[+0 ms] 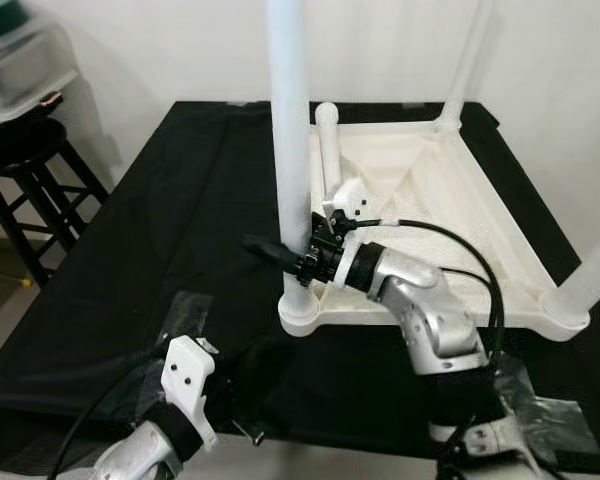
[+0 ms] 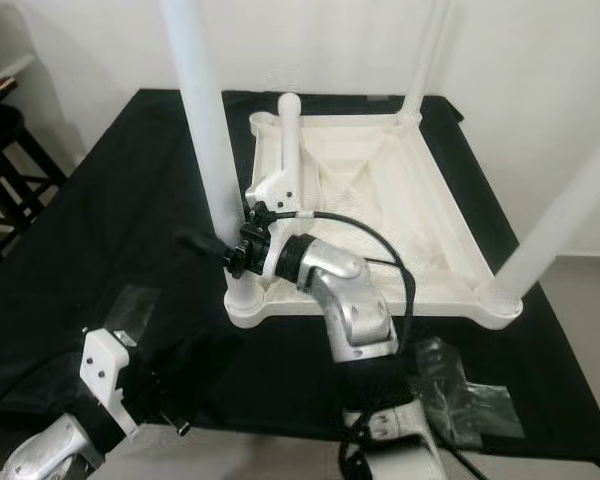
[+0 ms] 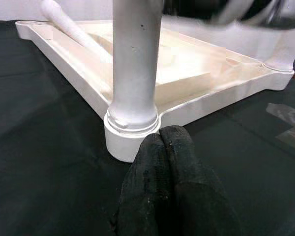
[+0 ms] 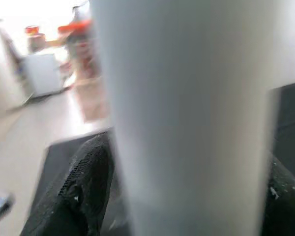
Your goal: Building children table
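Table leg (image 1: 289,140) upright between right tool (image 1: 298,256) fingers.

Plain home room: white walls, black-draped worktable (image 1: 160,230), dark wooden stool (image 1: 25,175) beside it, plastic storage bin (image 1: 20,60) at the corner.

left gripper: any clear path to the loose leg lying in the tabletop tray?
Probably not directly. The left gripper sits shut by the near corner socket, and the upright leg, held by the right gripper, stands between it and the loose leg lying across the upturned tabletop.
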